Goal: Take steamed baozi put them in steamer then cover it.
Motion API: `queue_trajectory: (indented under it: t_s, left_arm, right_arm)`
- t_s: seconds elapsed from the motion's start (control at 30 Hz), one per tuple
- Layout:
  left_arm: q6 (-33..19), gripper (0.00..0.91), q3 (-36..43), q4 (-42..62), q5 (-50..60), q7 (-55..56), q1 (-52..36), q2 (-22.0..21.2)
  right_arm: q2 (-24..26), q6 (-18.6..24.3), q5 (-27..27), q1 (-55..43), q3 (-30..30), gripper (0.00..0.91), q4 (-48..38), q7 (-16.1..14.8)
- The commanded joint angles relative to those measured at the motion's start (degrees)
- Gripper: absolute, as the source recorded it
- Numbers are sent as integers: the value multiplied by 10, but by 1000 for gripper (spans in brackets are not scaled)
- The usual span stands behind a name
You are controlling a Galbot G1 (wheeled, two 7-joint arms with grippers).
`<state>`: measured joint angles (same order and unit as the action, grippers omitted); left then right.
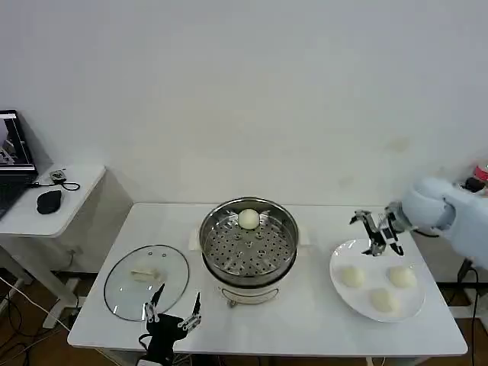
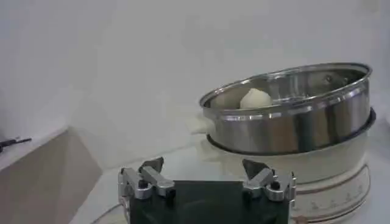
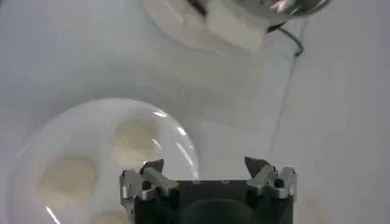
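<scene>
Head view: steamer (image 1: 248, 248) stands mid-bench with one steamed baozi (image 1: 248, 219) on the perforated tray, at the far side. Three more baozi (image 1: 351, 276) lie on a white plate (image 1: 341, 296) on the robot's right. Glass lid (image 1: 146, 280) lies flat on the bench (image 1: 305, 328) at the left of the steamer.
Right gripper (image 1: 375, 230): hangs over the plate's far rim, fingers spread, holding nothing — the nearest bun lies just toward the robot from it and below.
Left gripper (image 1: 174, 309): raised above the bench's near edge beside the lid, fingers apart, idle.
Left wrist view: left gripper (image 2: 206, 176) points at the steamer wall (image 2: 292, 122); the bun (image 2: 255, 98) shows above the rim.
Right wrist view: right gripper (image 3: 207, 175) looks down on the plate (image 3: 73, 131); three buns (image 3: 134, 141) lie off to one side of the open fingers (image 3: 152, 172), not between them.
Judgement: right arm is nearer the plate — it needs to shift over a bun and descend. Buns are round, so no axis to match.
</scene>
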<state>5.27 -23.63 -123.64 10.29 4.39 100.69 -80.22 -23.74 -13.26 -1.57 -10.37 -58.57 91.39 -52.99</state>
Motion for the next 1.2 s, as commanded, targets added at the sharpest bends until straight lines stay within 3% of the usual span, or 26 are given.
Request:
queue_trajectory:
  t_s: [0.03,0.37,0.83,1.2]
  left_arm:
    - [0,907,2,3,2,0,0,-1]
    - [2,907,-3,-1,-2,1,5,-1]
    - [2,907,-15,-4,-3,1,12,2]
    - [1,907,-15,-1,-3,2,10,0]
  right_arm:
    - [30,-22,-3,125,72,907,6,3]
    - [-34,-19,-18,153,99,907,-93,-6]
    - [-103,-11,-31,171,113,907,-152,-4]
    - [-125,-23,-35,169,112,685,-169,0]
